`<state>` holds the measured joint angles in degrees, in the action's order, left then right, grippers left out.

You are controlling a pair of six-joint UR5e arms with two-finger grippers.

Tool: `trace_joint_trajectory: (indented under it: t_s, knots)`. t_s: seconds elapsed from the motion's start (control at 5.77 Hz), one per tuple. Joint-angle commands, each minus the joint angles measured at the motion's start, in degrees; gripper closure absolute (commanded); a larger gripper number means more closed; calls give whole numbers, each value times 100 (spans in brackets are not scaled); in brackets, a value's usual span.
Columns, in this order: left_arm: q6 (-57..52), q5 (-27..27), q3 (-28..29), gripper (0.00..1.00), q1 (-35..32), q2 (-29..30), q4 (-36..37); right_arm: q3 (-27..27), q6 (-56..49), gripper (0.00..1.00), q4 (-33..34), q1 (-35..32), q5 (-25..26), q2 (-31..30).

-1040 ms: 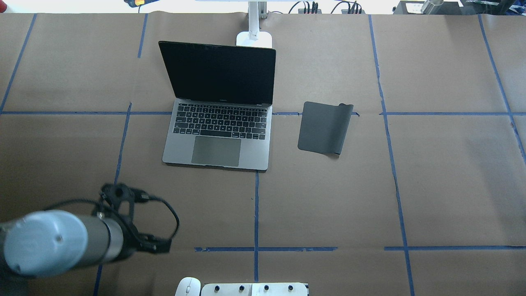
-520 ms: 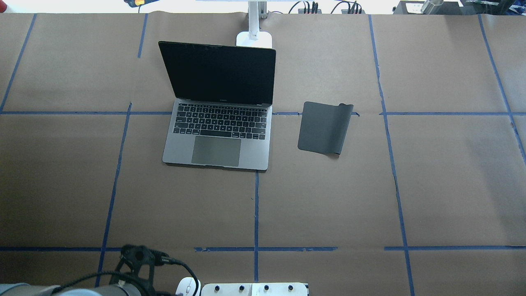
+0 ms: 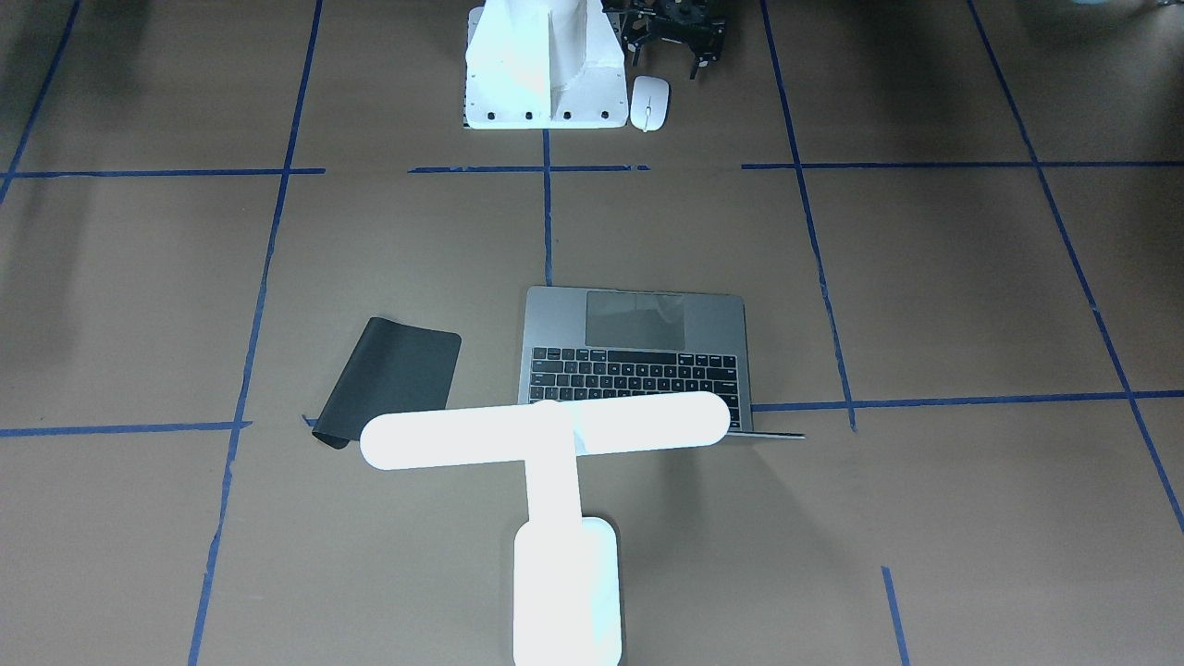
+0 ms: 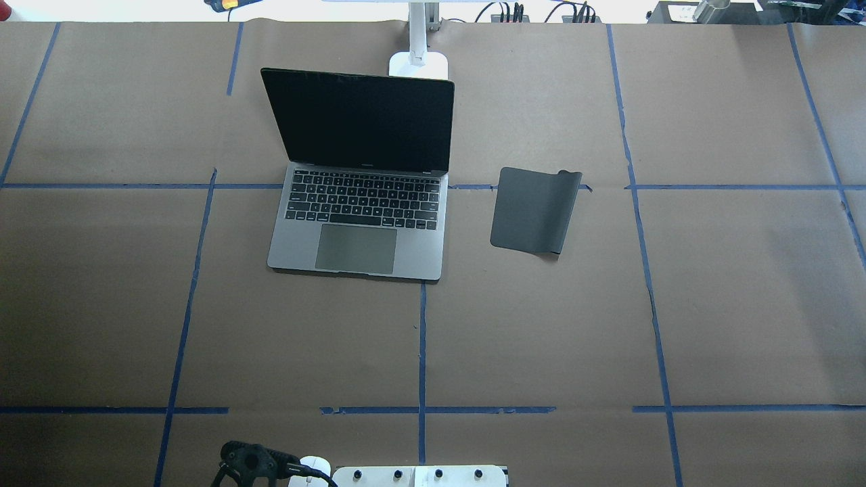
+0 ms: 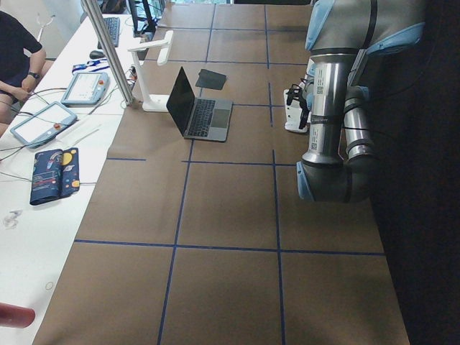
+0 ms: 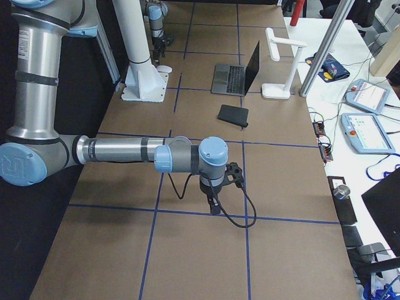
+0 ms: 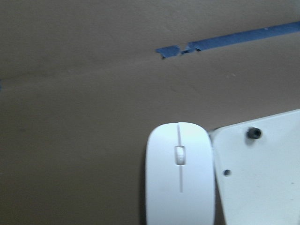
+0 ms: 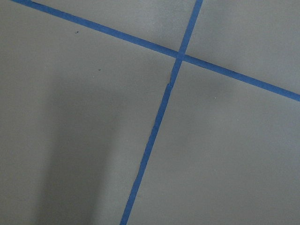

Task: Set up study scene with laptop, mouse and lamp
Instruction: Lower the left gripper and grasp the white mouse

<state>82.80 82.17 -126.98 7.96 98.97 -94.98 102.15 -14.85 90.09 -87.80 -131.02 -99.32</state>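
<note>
The slim grey metal laptop with black keys (image 4: 358,203) stands open near the middle of the brown paper-covered table (image 4: 731,304), its dark screen turned toward the robot. Behind it, on the far side, is the white T-shaped desk lamp (image 3: 546,430), with its long bar above the laptop's back edge. These two parts of the study scene look already arranged. A black flexible mat (image 4: 534,210) lies, one edge curled over, just beside the laptop on the robot's right, with nothing on it. The small white oval mouse (image 7: 180,173) is not yet in place: it lies far from the laptop at the robot's edge of the table, right against the white bolted pedestal plate (image 7: 262,173). What is left is probably to bring the mouse to the mat. The left gripper (image 3: 678,51) hangs near the mouse without touching it, and its fingers are spread. The right gripper (image 6: 215,205) hovers over bare paper, well apart from everything; its fingers are also spread. The key letters and a small mark under the screen are too small to read.
</note>
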Motion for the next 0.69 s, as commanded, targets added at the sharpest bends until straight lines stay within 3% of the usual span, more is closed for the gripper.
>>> trace_joint_trajectory:
  t_s: [0.0, 0.52]
  knots:
    - [261, -410, 442, 0, 13, 218, -3, 24, 0, 0, 0, 0, -28, -9]
    - [246, -404, 613, 0, -5, 369, 6, 7, 0, 0, 0, 0, -64, -9]
